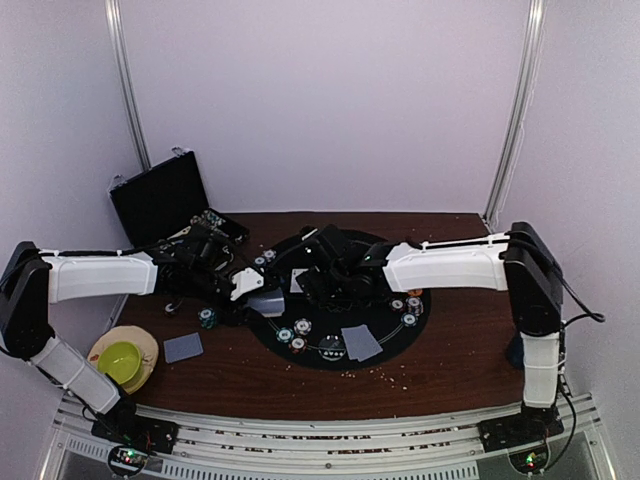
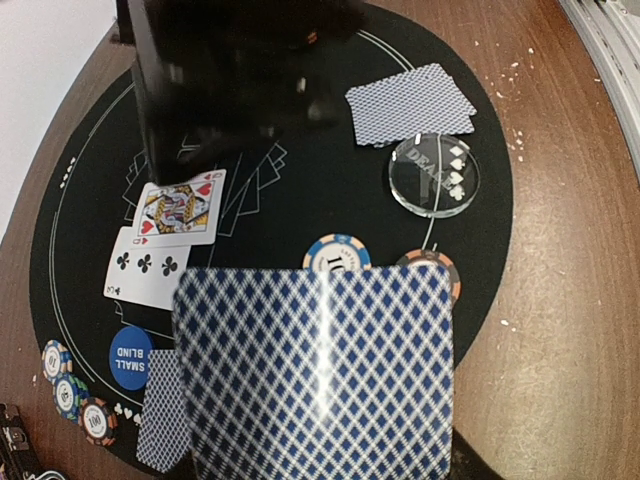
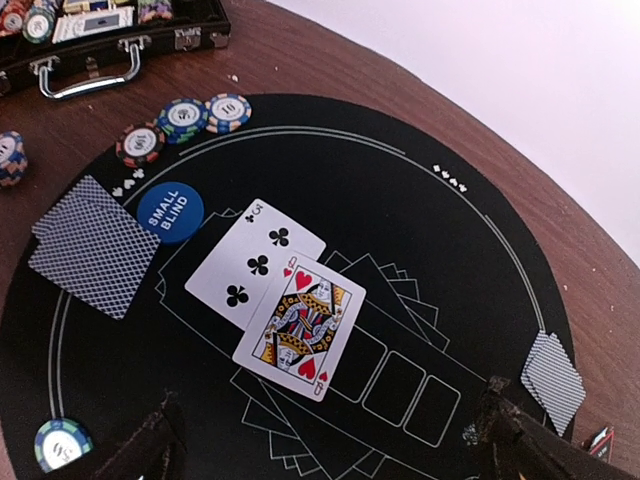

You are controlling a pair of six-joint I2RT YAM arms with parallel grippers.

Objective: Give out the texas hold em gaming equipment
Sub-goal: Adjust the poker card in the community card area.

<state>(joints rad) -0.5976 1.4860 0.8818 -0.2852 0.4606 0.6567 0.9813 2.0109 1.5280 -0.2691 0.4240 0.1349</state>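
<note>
— What kind of room does the rig stand in?
— Plain pale walls with metal rails. There is a brown wooden table [image 1: 450,360] scattered with pale crumbs, and on it a round black felt mat [image 3: 420,210] printed with thin white card outlines.
— And the poker gear?
— A three of clubs [image 3: 255,262] lies face up at the mat's centre, with a queen of hearts [image 3: 300,325] overlapping its corner. A flat blue SMALL BLIND disc [image 3: 170,212] sits just beside them, a clear acrylic dealer button [image 2: 435,175] lies near the rim, and striped chips [image 3: 185,118] sit along the edge.
— The grippers?
— The right gripper [image 3: 330,395] hangs over the centre, fingers spread wide and empty. The left gripper [image 1: 250,288] pinches a glossy diamond-backed card [image 2: 320,370] above the mat's left edge.
</note>
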